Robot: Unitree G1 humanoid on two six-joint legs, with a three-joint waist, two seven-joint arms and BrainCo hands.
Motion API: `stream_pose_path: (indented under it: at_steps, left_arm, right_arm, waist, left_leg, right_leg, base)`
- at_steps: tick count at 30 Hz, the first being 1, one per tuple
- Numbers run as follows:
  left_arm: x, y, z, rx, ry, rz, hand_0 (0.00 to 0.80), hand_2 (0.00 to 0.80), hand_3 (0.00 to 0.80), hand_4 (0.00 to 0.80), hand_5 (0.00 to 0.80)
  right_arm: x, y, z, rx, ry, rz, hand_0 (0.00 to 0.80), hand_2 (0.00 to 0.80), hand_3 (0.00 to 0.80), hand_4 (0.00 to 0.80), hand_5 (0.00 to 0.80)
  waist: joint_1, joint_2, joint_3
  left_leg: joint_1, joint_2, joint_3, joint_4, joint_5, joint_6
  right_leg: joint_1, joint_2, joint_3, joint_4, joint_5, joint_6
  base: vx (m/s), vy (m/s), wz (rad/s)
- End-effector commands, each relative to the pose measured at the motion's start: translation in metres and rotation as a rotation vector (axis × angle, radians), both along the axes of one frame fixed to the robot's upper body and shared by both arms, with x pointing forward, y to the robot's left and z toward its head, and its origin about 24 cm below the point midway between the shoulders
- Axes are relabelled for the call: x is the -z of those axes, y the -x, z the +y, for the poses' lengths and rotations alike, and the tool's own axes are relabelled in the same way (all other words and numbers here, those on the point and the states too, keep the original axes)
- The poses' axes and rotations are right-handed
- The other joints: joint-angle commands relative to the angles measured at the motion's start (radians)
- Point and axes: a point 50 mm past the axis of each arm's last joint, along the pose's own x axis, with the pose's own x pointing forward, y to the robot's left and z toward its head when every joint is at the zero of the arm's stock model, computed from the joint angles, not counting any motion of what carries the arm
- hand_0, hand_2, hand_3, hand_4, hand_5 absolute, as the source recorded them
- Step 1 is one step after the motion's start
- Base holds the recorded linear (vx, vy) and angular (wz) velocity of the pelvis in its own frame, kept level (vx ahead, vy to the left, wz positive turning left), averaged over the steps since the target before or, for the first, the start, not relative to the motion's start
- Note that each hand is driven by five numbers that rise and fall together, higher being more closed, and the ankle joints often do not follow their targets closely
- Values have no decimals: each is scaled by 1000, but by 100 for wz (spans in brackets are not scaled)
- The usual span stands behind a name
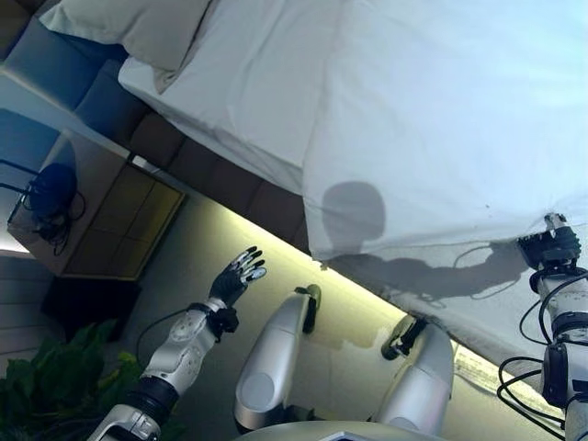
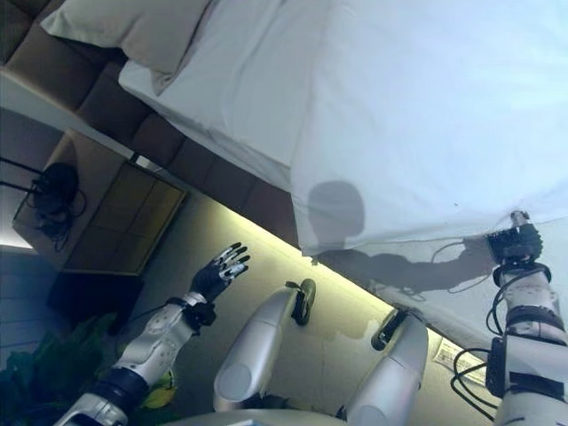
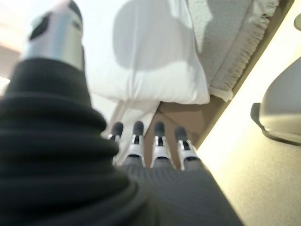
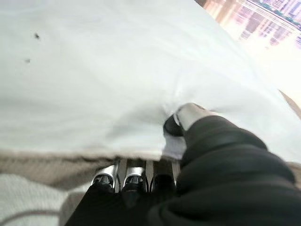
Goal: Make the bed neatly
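The bed carries a white duvet (image 1: 441, 119) that covers its right part, with its lower edge lying across the top of the bed. A white sheet (image 1: 248, 83) lies bare to the left of it, and a pillow (image 1: 129, 28) sits at the head end. My right hand (image 1: 551, 246) is shut on the duvet's edge at the far right; in the right wrist view my thumb (image 4: 186, 117) presses the cloth (image 4: 94, 70) and my fingers are tucked under the edge. My left hand (image 1: 234, 278) is open and empty, raised over the floor beside the bed, apart from it.
A brown padded headboard (image 1: 101, 101) and a wooden nightstand (image 1: 110, 211) with a dark object (image 1: 50, 193) stand at the left. A green plant (image 1: 46, 386) is at the lower left. The bed's dark base (image 1: 230, 184) borders a lit strip of floor (image 1: 266, 248).
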Motion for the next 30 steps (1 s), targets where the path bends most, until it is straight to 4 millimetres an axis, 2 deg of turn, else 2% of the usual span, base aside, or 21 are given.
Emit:
stream_pose_path:
  at_steps: [1,5,10,16,22,27,30]
  left_arm:
    - [-6,1,5,-20,21,-49,0,0,0,0,0]
    - [-9,-2,7,-40,13,-67,0,0,0,0,0]
    - [-15,-6,8,-58,1,-81,0,0,0,0,0]
    - [-11,-6,7,-71,-43,-52,0,0,0,0,0]
    - [-2,-2,1,-49,-65,-2,0,0,0,0,0]
    - [6,6,-21,137,30,90,0,0,0,0,0]
    - [10,20,-44,448,50,128,0,0,0,0,0]
  right_arm:
    - [-4,-1,0,-11,16,-48,800,800,800,800,800]
    - [14,3,9,-45,144,29,800,800,800,800,800]
    - [23,-8,40,-170,280,10,800,800,800,800,800]
    - [30,-30,105,-356,290,-26,800,800,800,800,800]
    - [39,-41,162,-509,416,62,800,800,800,800,800]
    - [42,-45,204,-650,541,113,800,800,800,800,800]
    - [40,-47,226,-710,551,106,800,800,800,800,800]
  waist:
    - [24,-6,-46]
    - [25,-20,-52]
    - [23,-51,-65]
    - [32,-91,-102]
    - [50,-119,-141]
    - [65,-143,-176]
    - [65,-145,-184]
  left_leg:
    - [32,60,-22,-84,48,-11]
    - [80,74,-17,-133,61,-13]
    - [177,89,5,-216,86,-18]
    - [317,77,0,-307,103,-13]
    - [438,63,-12,-391,118,-4]
    - [516,57,-10,-451,131,2]
    - [549,58,-5,-465,127,4]
  right_leg:
    - [-26,-4,58,-187,303,140]
    - [30,0,39,-237,313,145]
    - [154,-6,2,-338,336,147]
    - [319,-8,-21,-469,374,149]
    - [465,-3,-45,-583,402,153]
    - [569,-2,-76,-665,419,158]
    - [612,-5,-90,-681,417,161]
  base:
    - [0,0,0]
    - [-15,-37,-1]
    - [14,-62,2]
    - [91,-14,-2]
    - [98,9,-3]
    - [117,2,4]
    - [100,21,12]
